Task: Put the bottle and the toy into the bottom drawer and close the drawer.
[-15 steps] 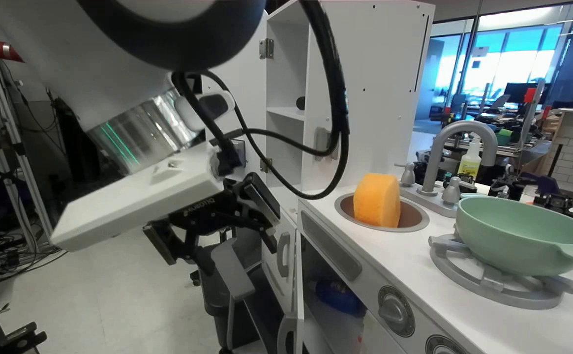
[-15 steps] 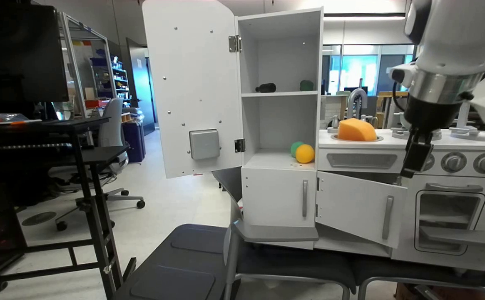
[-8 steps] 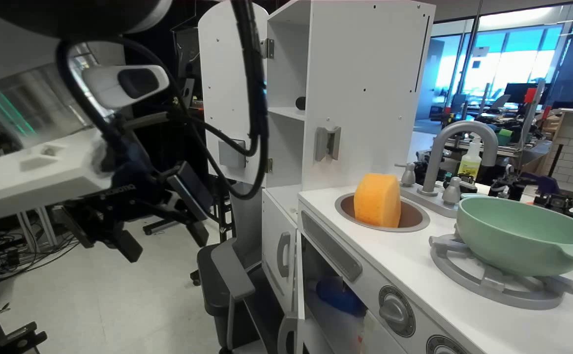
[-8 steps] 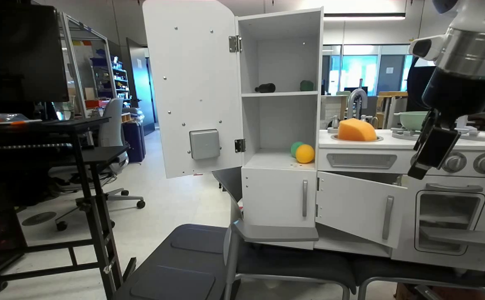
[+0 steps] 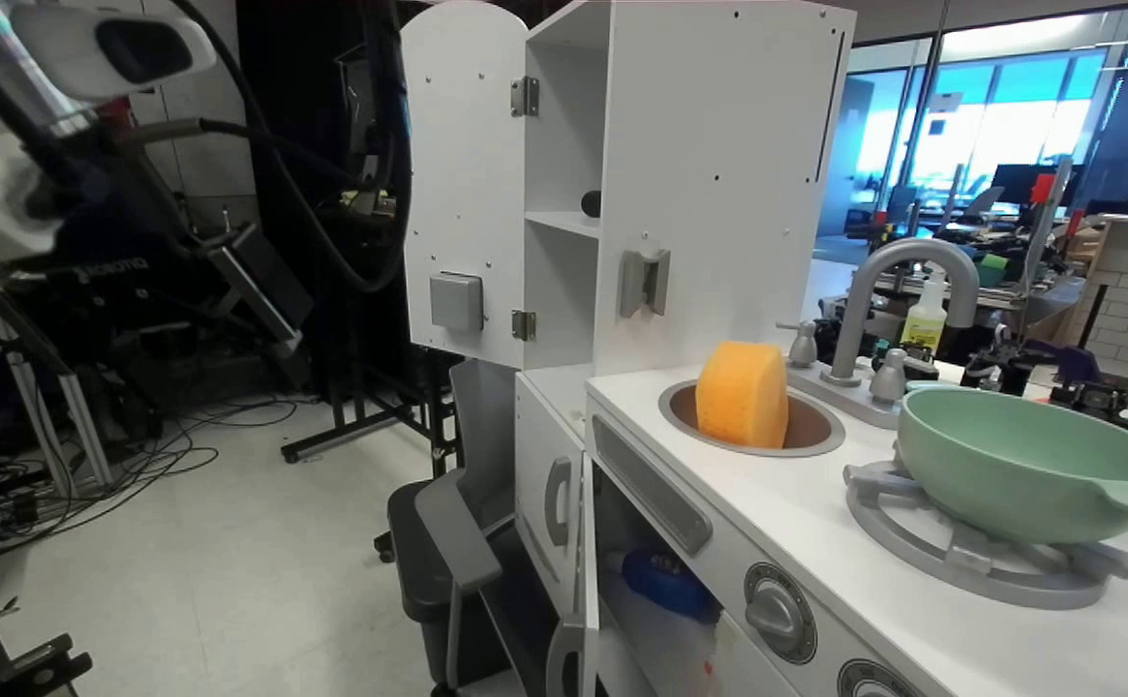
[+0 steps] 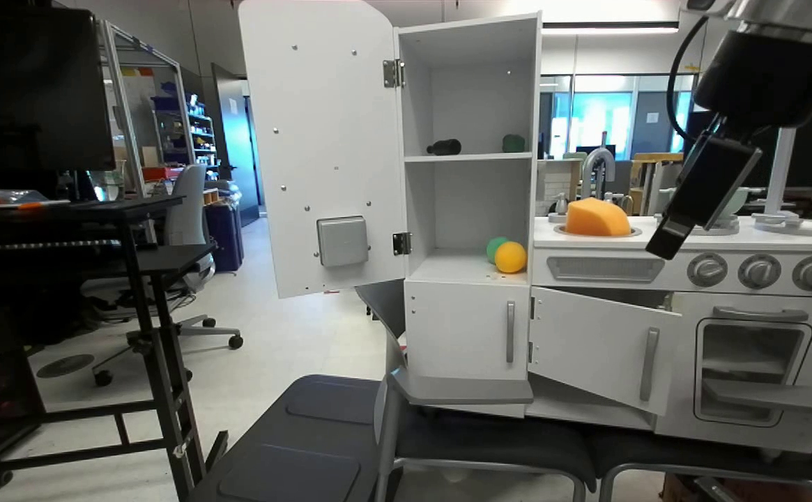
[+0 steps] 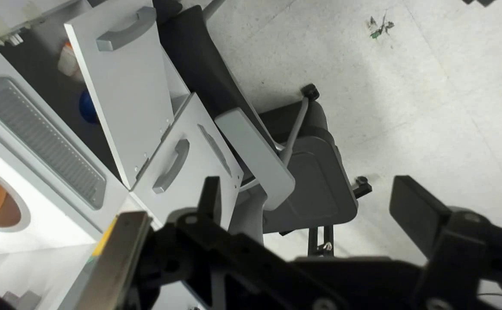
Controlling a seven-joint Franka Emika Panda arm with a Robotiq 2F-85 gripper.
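A white wooden play kitchen (image 6: 539, 268) has its flat lower door (image 6: 601, 348) ajar. The black gripper (image 7: 305, 194) stands wide, empty, likely free to close it. At the gripper's ten o'clock in the wrist view, the blue plastic bottle (image 7: 88, 107) lies inside, near a blurred white-and-orange object (image 7: 68, 61), perhaps the toy.

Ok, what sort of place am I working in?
Probably a lab or office workspace: an exterior view shows a white play kitchen, a wheeled chair and, in the background, loaded shelves.
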